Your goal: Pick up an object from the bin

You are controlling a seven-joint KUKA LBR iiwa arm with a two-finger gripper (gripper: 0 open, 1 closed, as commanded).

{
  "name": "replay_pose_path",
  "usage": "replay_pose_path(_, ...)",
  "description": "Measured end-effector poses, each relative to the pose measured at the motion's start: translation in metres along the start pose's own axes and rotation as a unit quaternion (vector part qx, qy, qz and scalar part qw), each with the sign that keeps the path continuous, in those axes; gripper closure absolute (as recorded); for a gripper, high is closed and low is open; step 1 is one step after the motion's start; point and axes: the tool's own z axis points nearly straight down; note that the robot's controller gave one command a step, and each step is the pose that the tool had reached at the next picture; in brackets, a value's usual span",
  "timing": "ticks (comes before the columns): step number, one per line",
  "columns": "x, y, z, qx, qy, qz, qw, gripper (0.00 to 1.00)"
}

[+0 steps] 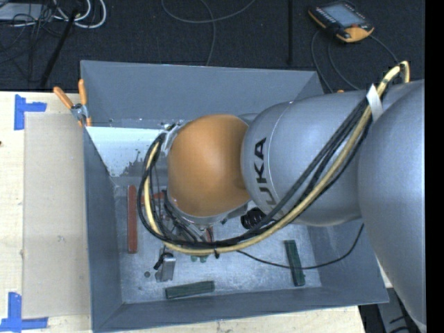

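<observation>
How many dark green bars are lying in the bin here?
2 dark green bars: one lies along the bin's lower edge, the other at lower right, beside the arm. The arm may hide more.

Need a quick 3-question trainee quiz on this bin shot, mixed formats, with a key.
1. True or false: a reddish-brown stick lies lengthwise near the left wall of the bin.
2. How many dark green bars lie on the bin floor? A) one B) two C) five
3. What sits on the wrist of the arm, over the middle of the bin?

Key
1. True.
2. B: one near the view's bottom wall, the other towards the view's right.
3. A rounded orange cover, with cables looping round it.
</observation>
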Motion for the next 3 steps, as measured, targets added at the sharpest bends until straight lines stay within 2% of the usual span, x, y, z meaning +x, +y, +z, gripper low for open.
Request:
replay_pose_path(1, 0.009, -0.045, 0.059, 0.0, -0.0019, -0.047, 0.9989, 0.0)
replay_pose_path(2, 0.018, -0.059, 0.053, 0.0, 0.0002, -0.077, 0.9971, 0.0)
replay_pose_path(3, 0.019, -0.064, 0.062, 0.0, -0.0003, -0.085, 0.9964, 0.0)
